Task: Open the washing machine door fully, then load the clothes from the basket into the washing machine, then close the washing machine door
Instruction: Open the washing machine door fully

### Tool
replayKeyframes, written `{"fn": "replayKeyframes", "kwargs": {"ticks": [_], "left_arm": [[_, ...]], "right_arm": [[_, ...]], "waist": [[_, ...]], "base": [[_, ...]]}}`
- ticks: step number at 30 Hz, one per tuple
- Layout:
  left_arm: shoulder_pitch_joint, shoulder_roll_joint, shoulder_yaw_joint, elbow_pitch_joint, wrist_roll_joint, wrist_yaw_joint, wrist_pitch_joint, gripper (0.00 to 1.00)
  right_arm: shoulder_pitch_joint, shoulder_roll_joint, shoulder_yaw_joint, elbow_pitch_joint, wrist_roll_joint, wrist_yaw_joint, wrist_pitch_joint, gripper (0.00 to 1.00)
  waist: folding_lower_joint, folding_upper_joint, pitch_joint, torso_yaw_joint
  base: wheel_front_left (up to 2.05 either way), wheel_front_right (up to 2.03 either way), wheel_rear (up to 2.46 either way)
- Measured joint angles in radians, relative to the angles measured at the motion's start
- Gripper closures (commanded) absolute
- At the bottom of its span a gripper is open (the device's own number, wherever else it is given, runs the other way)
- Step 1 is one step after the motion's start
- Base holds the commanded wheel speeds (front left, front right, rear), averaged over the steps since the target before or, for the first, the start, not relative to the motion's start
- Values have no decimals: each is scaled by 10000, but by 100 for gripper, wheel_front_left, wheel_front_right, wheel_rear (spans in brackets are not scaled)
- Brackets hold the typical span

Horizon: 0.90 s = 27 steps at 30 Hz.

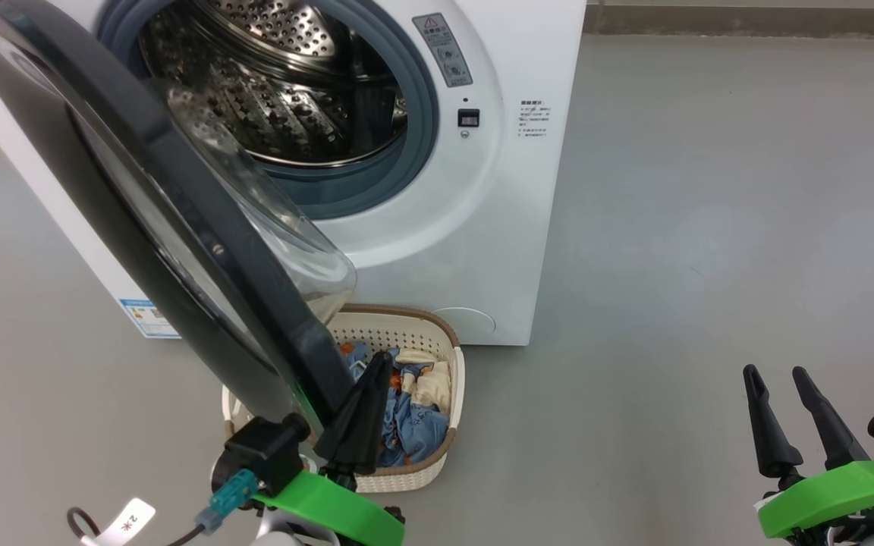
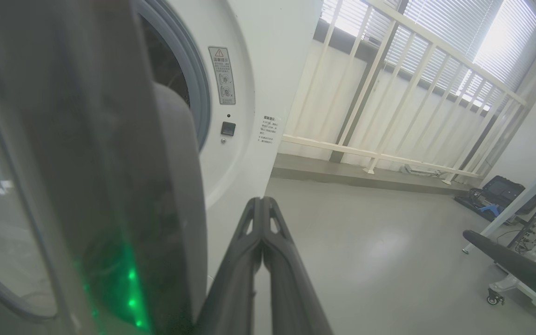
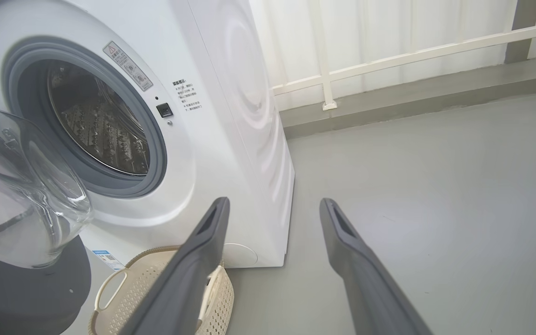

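Washing machine door stands open to the left; drum bare.
Left claw, fingers pressed together, sits just beside the door's near edge, over the basket. Contact with the door: cannot tell. Clothes lie in the basket, on the floor against the washing machine front. Right claw, fingers apart and empty, near right, well clear.

Bright even daylight, soft shadows
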Motion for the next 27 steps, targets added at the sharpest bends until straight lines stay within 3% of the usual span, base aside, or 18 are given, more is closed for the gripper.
{"fn": "replayKeyframes", "kwargs": {"ticks": [27], "left_arm": [[642,-134,272,-299,353,-86,-73,100]], "right_arm": [[5,-77,-44,-82,-2,0,0,0]], "waist": [[0,0,-29,1086]], "base": [[0,0,0]]}}
